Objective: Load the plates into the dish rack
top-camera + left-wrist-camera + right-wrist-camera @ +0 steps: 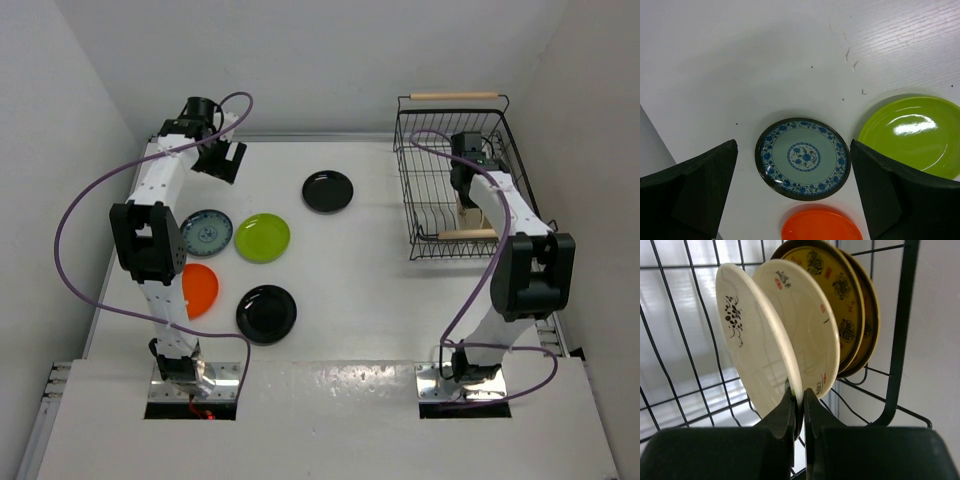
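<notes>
Rack [899,340] and mustard plates [842,295] hem the cream plate [747,340] the right end effector [799,410] clamps; left end effector [793,165] gapes

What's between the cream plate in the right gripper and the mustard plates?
A second cream plate, upright in the rack, shown in the right wrist view.
</notes>
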